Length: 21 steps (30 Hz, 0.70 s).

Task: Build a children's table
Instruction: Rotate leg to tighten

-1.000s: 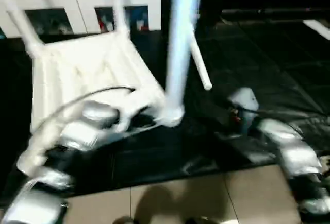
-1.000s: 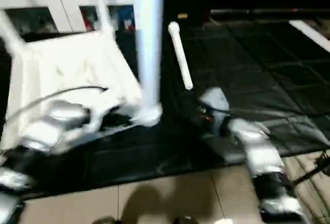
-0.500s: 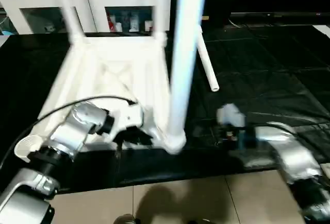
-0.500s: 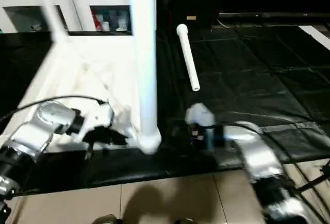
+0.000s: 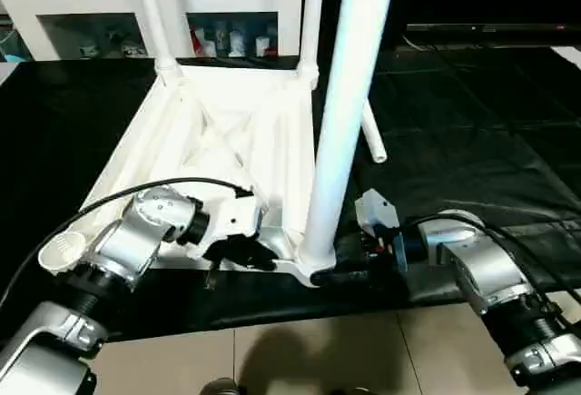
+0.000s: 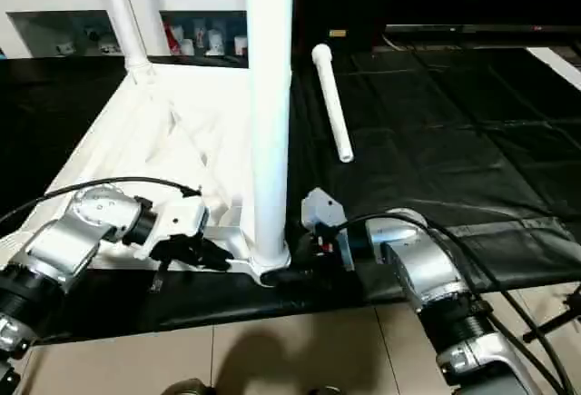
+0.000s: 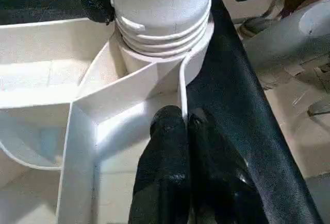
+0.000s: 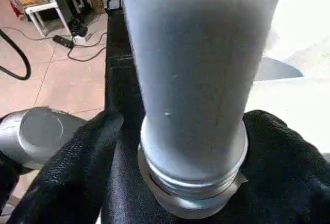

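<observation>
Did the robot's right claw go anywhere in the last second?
Yes. The right gripper has closed in towards the table, from beside the loose leg on the mat to the base of the upright leg.

I can read no writing, label, brand, number or sign anywhere in front of me; the small coloured items behind the cabinet's glass doors are too small to make out.

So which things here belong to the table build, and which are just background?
Job:
- table top, upside down
- near leg standing in its corner socket
- two far legs
- loose leg lying on the mat
- left pincer
- right pincer

Background:
- white cabinet
- black mat
</observation>
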Motion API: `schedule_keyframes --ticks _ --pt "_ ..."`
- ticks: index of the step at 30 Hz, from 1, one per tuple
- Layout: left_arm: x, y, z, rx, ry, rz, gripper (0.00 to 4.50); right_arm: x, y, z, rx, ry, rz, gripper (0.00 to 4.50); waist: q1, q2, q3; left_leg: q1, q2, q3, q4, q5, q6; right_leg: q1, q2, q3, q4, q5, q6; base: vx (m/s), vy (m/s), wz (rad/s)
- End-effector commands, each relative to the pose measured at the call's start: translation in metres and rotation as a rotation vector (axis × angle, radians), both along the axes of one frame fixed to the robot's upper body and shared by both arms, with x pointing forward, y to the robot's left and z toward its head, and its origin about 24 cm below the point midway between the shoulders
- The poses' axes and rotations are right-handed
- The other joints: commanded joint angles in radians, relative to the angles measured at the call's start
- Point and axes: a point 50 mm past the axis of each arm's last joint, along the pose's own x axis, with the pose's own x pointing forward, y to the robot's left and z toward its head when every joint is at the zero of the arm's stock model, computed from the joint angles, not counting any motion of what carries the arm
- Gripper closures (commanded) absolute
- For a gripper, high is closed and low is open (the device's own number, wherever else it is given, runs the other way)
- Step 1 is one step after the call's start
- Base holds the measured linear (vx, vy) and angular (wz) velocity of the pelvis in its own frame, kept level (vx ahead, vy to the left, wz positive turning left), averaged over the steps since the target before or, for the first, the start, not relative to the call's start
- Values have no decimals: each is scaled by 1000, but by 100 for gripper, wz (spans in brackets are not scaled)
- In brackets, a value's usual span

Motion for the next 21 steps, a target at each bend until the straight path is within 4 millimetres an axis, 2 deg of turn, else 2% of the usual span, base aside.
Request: schedule_keyframes --ticks 1,3,6,10,12,14,15,17,18,19,21 --pt "-6 -10 0 6 0 -90 450 0 2 1 4 12 26 95 -7 -2 -78 13 36 -4 -69 -128 73 67 -72 47 -61 -199 -194 0 0 0" --pt "-7 -9 -1 9 1 -92 450 1 2 1 6 15 28 126 -6 -2 -77 13 36 -3 -69 -132 71 67 -72 47 -62 -208 -192 0 0 0" --pt "-7 -9 -1 10 -1 -91 450 1 3 1 9 18 31 137 -6 -4 -76 15 36 -3 -70 -139 68 67 -72 47 -64 -222 -190 0 0 0" --pt "-7 -9 -1 10 -1 -81 450 0 4 1 14 22 35 172 -8 -4 -71 18 36 -4 -73 -173 59 65 -72 47 -71 -285 -175 0 0 0" --pt "-1 -11 -1 -9 -14 -17 450 1 4 0 35 31 6 182 -9 -4 -70 21 36 -4 -75 -187 50 66 -74 48 -74 -315 -168 0 0 0" --pt "8 -14 2 -53 -26 93 450 5 7 -2 48 30 -86 185 -8 -1 -69 23 36 -5 -75 -194 44 64 -74 48 -75 -323 -170 0 0 0" --pt "8 -14 2 -53 -26 93 450 5 7 -2 48 30 -86 187 -10 -3 -66 27 35 -4 -77 -211 38 62 -72 48 -80 -346 -168 0 0 0" --pt "19 -19 6 -101 -35 215 450 12 11 -5 50 16 -201 188 -17 -4 -63 26 31 -7 -79 -233 22 65 -75 46 -86 -408 -148 0 0 0" --pt "19 -19 6 -101 -35 215 450 12 11 -5 50 16 -201 188 -17 -4 -63 26 31 -7 -79 -233 22 65 -75 46 -86 -408 -148 0 0 0" --pt "29 -25 13 -153 -54 328 450 22 17 -9 40 5 -335 188 -22 -3 -66 27 30 -10 -79 -239 14 67 -76 45 -88 -433 -137 0 0 0" --pt "36 -31 18 -181 -68 414 450 29 23 -13 28 5 -447 189 -40 -6 -65 14 26 -14 -82 -218 4 73 -76 40 -86 -437 -127 0 0 0"
